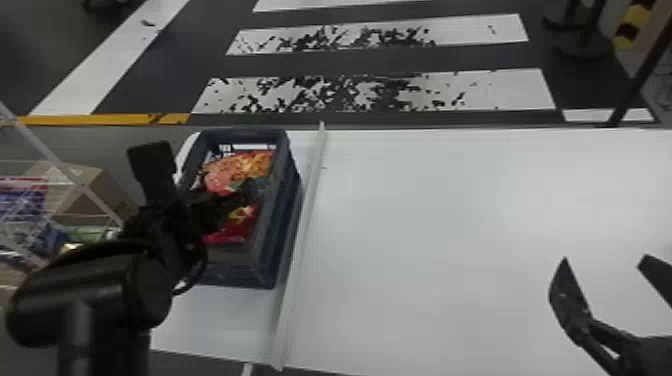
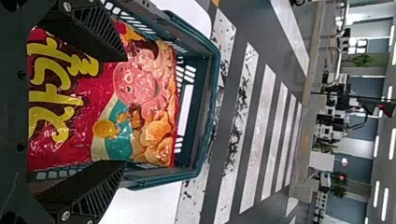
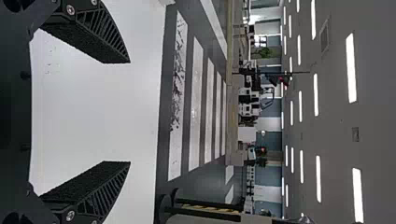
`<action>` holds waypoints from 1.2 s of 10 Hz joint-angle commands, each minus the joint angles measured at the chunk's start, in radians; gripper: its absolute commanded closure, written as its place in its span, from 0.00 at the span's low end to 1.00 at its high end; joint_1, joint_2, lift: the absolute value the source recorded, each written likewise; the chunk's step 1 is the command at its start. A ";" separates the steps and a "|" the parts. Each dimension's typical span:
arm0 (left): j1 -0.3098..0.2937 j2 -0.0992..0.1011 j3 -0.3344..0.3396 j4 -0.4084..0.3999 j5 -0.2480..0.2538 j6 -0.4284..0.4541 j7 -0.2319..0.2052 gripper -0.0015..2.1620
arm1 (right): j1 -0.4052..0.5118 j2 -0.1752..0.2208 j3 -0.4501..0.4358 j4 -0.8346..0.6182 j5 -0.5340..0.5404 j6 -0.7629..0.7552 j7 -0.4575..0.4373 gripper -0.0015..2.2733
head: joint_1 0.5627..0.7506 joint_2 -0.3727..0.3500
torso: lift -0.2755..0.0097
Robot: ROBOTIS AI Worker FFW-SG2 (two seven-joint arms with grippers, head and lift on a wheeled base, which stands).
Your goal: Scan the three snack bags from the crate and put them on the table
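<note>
Shows bold yellow lettering (image 2: 70, 101) on red bag (image 2: 46, 149), beside printed pink character (image 2: 133, 84) and golden snack pieces (image 2: 156, 133). Lies inside crate (image 1: 287, 150), printed face exposed, beneath left gripper (image 1: 202, 170), spread with fingers well apart. Includes right gripper (image 1: 605, 261), likewise spread, above bare part of table (image 1: 450, 225).

Right hand (image 1: 605, 259): two black fingers (image 3: 88, 32) spread apart over the table
Table (image 3: 93, 107): white, reaching toward 12 o'clock
Floor stripes (image 3: 173, 163): white, beyond it at 12
Black posts (image 3: 205, 204): 2 o'clock
Green plant (image 3: 265, 52): far off, 11 o'clock
Ceiling lights (image 3: 351, 67): overhead toward 12
</note>
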 commanded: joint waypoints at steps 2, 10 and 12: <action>-0.069 0.017 0.002 0.064 -0.032 0.105 -0.014 0.07 | -0.004 0.003 0.009 0.002 0.000 -0.003 -0.005 0.05 | 0.70 0.78 | 0.64; -0.012 0.017 0.080 0.002 -0.020 0.176 -0.069 0.98 | -0.016 -0.006 0.034 0.003 0.004 -0.015 -0.032 0.05 | 0.70 0.84 | 0.64; 0.050 0.010 0.091 -0.071 -0.003 0.102 -0.045 0.98 | -0.010 -0.005 0.038 -0.006 0.004 -0.027 -0.034 0.05 | 0.70 0.86 | 0.64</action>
